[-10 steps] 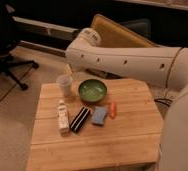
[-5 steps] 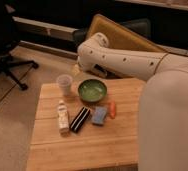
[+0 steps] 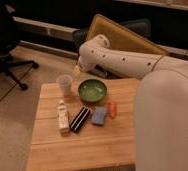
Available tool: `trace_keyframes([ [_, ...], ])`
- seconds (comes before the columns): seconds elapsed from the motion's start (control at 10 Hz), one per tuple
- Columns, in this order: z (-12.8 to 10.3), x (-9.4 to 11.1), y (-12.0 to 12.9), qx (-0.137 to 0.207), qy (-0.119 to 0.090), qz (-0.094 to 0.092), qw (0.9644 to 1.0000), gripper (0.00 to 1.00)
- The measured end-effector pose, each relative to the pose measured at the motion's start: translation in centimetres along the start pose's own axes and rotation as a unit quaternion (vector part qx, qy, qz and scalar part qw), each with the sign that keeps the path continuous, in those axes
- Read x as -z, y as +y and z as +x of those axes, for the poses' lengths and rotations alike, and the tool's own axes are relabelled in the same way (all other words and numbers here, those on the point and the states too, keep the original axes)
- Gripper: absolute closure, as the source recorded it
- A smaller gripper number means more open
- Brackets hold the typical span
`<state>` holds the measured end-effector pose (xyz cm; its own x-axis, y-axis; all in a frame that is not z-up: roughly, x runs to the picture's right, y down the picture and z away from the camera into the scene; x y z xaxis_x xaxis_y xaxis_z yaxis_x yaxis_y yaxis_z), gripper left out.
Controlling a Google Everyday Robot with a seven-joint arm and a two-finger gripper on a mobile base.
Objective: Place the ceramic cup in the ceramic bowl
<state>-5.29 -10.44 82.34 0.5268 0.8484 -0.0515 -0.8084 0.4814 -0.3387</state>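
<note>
Only a tan bit of the hand (image 3: 79, 69) shows, under the rounded end of the white arm (image 3: 122, 60), over the far edge of the wooden surface (image 3: 87, 147). It sits at about 1 o'clock from the ceramic cup (image 3: 64, 84) and 11 o'clock from the ceramic bowl (image 3: 92, 91). Whether it is open or closed I cannot tell, and the cup is not in it. The cup stands upright on the surface, at the bowl's 10 o'clock, just beside it and apart. At the cup's 6 o'clock is a small white bottle (image 3: 62, 116), its label too small to read. A black bar (image 3: 80, 119) with a pale stripe, a blue sponge (image 3: 99, 115) and an orange piece (image 3: 112, 108) lie at the bowl's 7, 6 and 4 o'clock.
</note>
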Motion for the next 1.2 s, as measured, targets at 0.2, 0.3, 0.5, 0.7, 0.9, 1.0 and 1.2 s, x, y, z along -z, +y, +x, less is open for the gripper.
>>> trace_keyframes([
  [0.2, 0.7, -0.6, -0.1, -0.015, 0.006, -0.009, 0.9998, 0.35],
  [0.3, 0.7, -1.2, -0.6, -0.024, 0.007, -0.01, 0.9996, 0.35],
  [0.5, -0.3, -2.5, -1.4, -0.02, 0.005, -0.015, 0.9997, 0.35],
  [0.7, -2.1, -4.2, -0.7, 0.001, 0.001, -0.03, 0.9995, 0.35],
  [0.9, -3.8, -6.4, 0.6, 0.021, 0.001, -0.057, 0.9982, 0.35],
  [1.0, -4.2, -7.1, 1.3, 0.029, 0.002, -0.068, 0.9973, 0.35],
  [1.2, -4.7, -8.9, 3.3, 0.046, 0.012, -0.095, 0.9944, 0.35],
])
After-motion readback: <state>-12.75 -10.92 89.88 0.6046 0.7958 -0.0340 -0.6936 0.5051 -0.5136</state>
